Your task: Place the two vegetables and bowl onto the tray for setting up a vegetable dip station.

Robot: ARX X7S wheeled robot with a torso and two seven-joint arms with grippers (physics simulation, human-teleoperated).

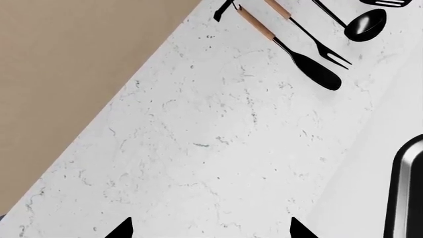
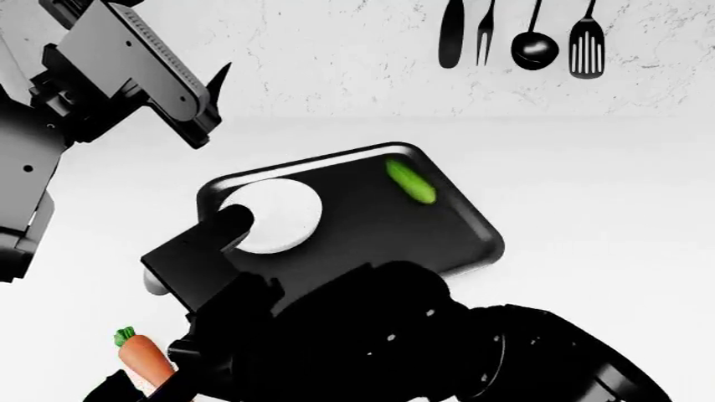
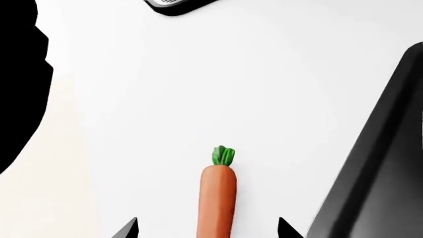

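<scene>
Carrot (image 3: 217, 201) lies flat on the white counter (image 2: 604, 218) near its front edge, just off the tray's (image 2: 470, 219) front-left corner, leafy top pointing toward the back edge. It sits between the spread tips of the right end effector (image 3: 208, 229), ungripped. Cucumber (image 2: 410, 182) rests diagonally in the tray's rear right corner; bowl (image 2: 280, 216) occupies its left end. Left end effector (image 1: 211, 229) hangs open, empty, above bare counter near the utensils (image 1: 317, 39).

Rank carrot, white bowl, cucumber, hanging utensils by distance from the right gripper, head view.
1. carrot, at the right gripper, between its fingertips per the wrist view.
2. white bowl, on the tray's far-left part.
3. cucumber, on the tray's far side.
4. hanging utensils, on the back wall.
</scene>
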